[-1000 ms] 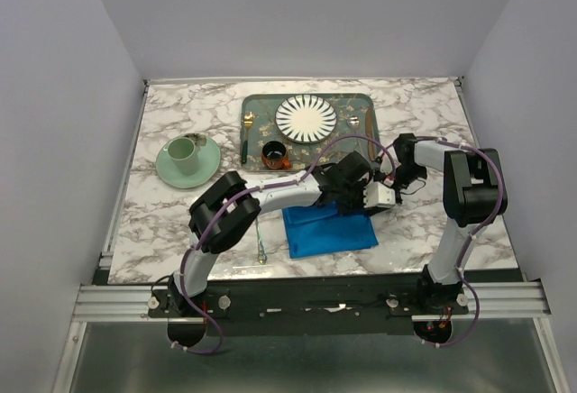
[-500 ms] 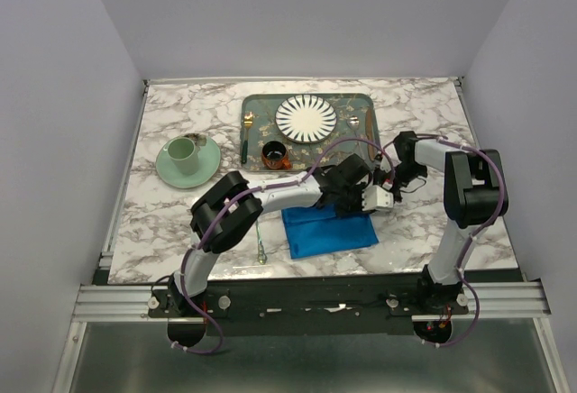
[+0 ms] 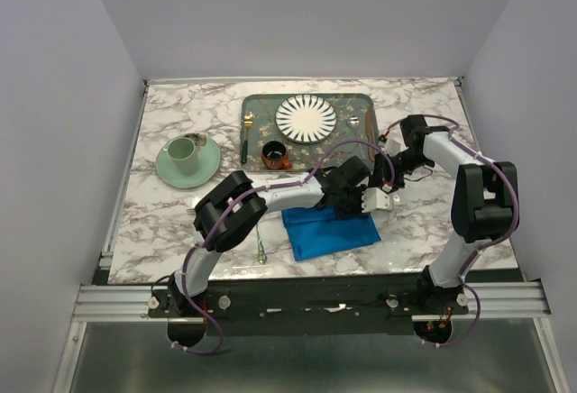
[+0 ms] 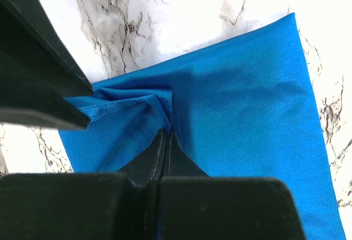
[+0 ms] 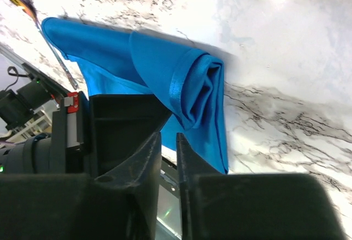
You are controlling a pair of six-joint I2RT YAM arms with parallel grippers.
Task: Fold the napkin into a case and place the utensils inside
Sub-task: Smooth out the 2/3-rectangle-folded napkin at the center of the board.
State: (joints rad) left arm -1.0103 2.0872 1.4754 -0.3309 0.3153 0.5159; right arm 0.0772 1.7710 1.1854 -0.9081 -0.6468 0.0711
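Napkin point(image 3: 330, 231) near the desk's point(image 3: 171, 217) front edge: left claw point(image 4: 166, 136) pinches a fold; right claw point(image 5: 169, 136) stands slightly parted beside it.

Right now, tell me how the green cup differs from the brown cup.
The green cup is pale mint; the brown cup is dark orange-brown. The green cup stands on a matching saucer on the marble table, left of the tray; the brown cup stands directly on the tray, near its front edge, with no saucer. The green cup looks somewhat larger. Both stand upright, mouths up.
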